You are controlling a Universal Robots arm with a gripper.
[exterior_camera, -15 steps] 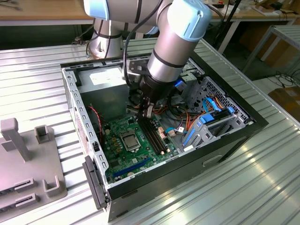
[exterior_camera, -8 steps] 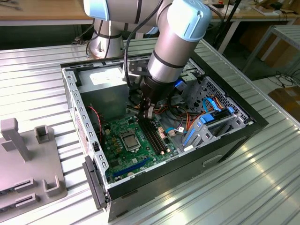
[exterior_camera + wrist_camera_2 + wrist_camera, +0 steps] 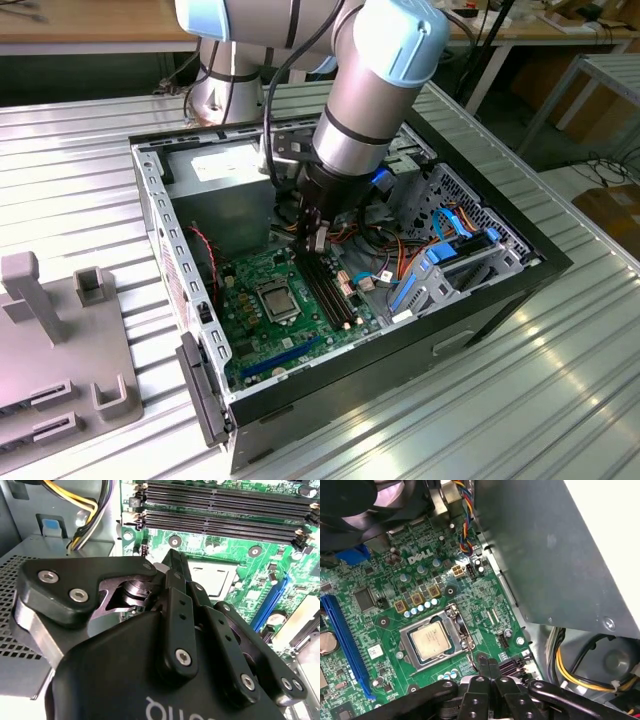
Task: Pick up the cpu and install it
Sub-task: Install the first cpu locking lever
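So the cpu [image 3: 431, 639] is sitting flat in the metal-framed socket [image 3: 436, 641] on the green motherboard [image 3: 485, 597]. The gripper [image 3: 488, 666] has its black fingers pressed together with nothing between them, tips over the board just beside the socket's corner. A long blue expansion slot [image 3: 347, 646] runs along the other side, and the grey case wall [image 3: 555, 555] stands beyond the board's edge.
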